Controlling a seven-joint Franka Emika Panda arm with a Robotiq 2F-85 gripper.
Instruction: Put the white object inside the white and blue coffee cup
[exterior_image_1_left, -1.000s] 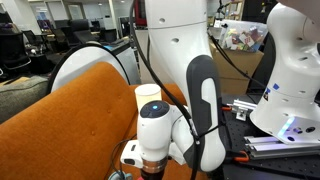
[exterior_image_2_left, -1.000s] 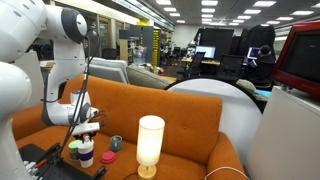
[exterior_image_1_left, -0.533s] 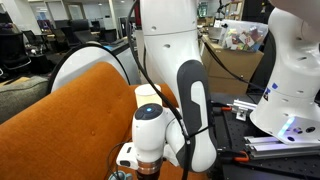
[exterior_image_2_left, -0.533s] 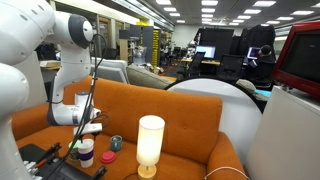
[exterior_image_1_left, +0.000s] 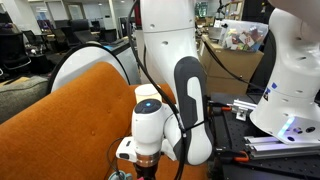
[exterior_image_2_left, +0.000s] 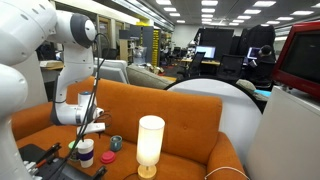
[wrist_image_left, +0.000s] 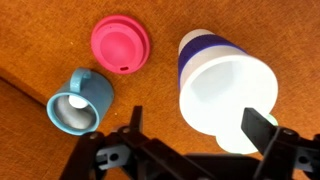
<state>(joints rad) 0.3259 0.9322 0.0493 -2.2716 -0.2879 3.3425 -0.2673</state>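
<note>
The white and blue coffee cup (wrist_image_left: 225, 90) stands upright on the orange surface, its mouth facing the wrist camera. A rounded white shape (wrist_image_left: 232, 140), the top of another container as far as I can tell, sits by the cup's near rim and blends into the bright inside. My gripper (wrist_image_left: 198, 130) hangs open just above the cup, with one finger (wrist_image_left: 133, 125) off to the side and the other finger (wrist_image_left: 262, 130) over the rim. In an exterior view the gripper (exterior_image_2_left: 86, 136) hovers over the cup (exterior_image_2_left: 86, 153). The arm hides the cup in the exterior view from behind my gripper (exterior_image_1_left: 140, 168).
A pink lid (wrist_image_left: 120, 45) and a small blue cup (wrist_image_left: 78, 100) lie beside the coffee cup. A glowing white lamp (exterior_image_2_left: 150, 145) stands on the orange couch (exterior_image_2_left: 190, 120). Black equipment (exterior_image_2_left: 30, 160) sits at the surface's edge.
The jaws have gone from partly open to wide open above the cup. The arm has shifted a little sideways in both exterior views.
</note>
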